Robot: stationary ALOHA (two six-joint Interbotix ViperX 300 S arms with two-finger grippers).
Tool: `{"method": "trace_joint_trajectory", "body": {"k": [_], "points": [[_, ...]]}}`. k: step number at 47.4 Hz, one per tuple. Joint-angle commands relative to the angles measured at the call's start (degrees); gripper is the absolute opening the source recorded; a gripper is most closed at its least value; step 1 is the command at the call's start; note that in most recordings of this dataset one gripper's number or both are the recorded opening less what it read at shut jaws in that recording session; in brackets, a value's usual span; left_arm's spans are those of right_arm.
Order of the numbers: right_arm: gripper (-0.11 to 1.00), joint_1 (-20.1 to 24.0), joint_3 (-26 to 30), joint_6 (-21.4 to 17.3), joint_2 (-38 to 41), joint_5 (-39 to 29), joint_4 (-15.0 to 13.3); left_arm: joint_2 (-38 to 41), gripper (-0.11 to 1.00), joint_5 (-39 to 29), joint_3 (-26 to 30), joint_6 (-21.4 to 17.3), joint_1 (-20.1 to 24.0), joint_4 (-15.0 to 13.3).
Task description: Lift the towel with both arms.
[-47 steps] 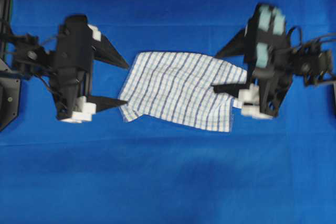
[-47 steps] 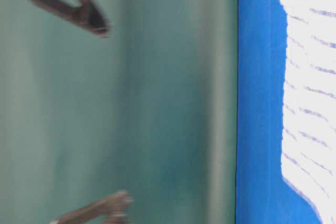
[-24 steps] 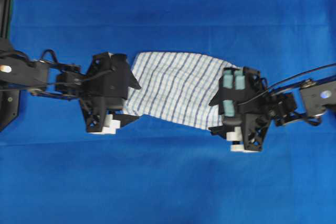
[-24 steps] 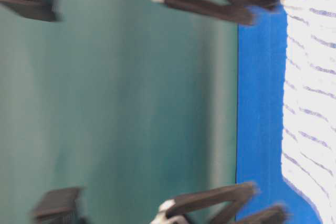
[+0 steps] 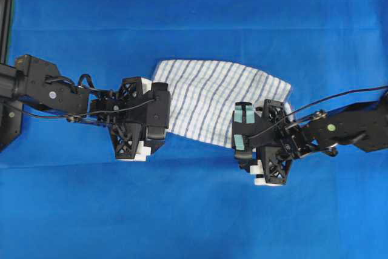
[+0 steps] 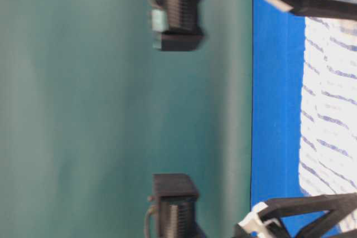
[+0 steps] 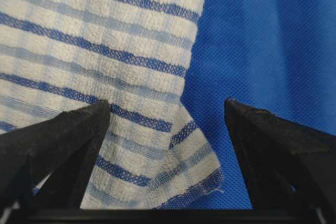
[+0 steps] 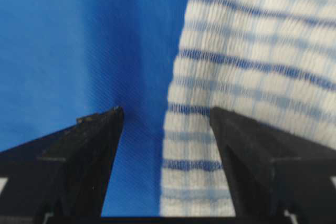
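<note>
The towel (image 5: 212, 95), white with thin blue and grey checks, lies flat on the blue table cloth (image 5: 194, 210). My left gripper (image 5: 151, 127) points down at its lower left corner. In the left wrist view the left gripper (image 7: 167, 106) is open, with the folded corner of the towel (image 7: 105, 40) between the fingers, one over towel and one over bare cloth. My right gripper (image 5: 257, 145) hangs over the lower right end. It (image 8: 167, 111) is open too, and the towel (image 8: 252, 51) edge runs between its fingers. Neither holds anything.
A black frame (image 5: 5, 4) stands at the table's left edge. In the table-level view a plain green backdrop (image 6: 111, 110) fills the left side, with the towel (image 6: 329, 110) on the blue cloth between dark fingers (image 6: 323, 6) above and more below.
Both arms have swung inward and tipped their grippers down over the two ends of the towel. The towel has stayed on the cloth.
</note>
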State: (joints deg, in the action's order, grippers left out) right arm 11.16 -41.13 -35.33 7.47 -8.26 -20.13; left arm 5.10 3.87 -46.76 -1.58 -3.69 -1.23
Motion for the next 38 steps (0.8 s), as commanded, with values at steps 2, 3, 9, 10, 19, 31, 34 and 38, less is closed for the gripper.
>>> {"method": "trace_joint_trajectory", "body": {"k": [2,3,9,10,19,31,34,38], "points": [[0.67,-0.4,0.8,-0.5,0.1,0.4,0.2,0.2,0.93,0.5,0.4,-0.2,-0.2,0.0],[0.67,-0.4,0.8,-0.5,0.1,0.4,0.2,0.4,0.92,0.4,0.5,-0.2,-0.2,-0.1],[0.67,-0.6,1.0,-0.6,0.1,0.3,0.1,0.3,0.82,0.0,0.7,-0.2,0.3,0.0],[0.66,-0.8,0.9,-0.6,0.1,0.3,0.1,0.3,0.77,-0.1,0.7,-0.2,0.3,0.0],[0.33,-1.5,1.1,-0.6,-0.3,0.2,-0.1,0.1,0.23,-0.2,0.6,-0.3,0.8,0.0],[0.03,-1.8,1.6,-0.5,-5.1,-1.2,-0.1,-4.6,0.05,-6.3,2.7,0.2,1.1,0.0],[0.03,-1.7,2.1,-0.3,-7.4,-2.7,-0.1,-7.3,0.05,-9.8,3.9,0.3,1.1,0.0],[0.03,-1.8,3.3,0.2,-11.2,-6.2,-0.1,-11.4,0.05,-14.3,5.7,0.4,1.1,0.0]]}}
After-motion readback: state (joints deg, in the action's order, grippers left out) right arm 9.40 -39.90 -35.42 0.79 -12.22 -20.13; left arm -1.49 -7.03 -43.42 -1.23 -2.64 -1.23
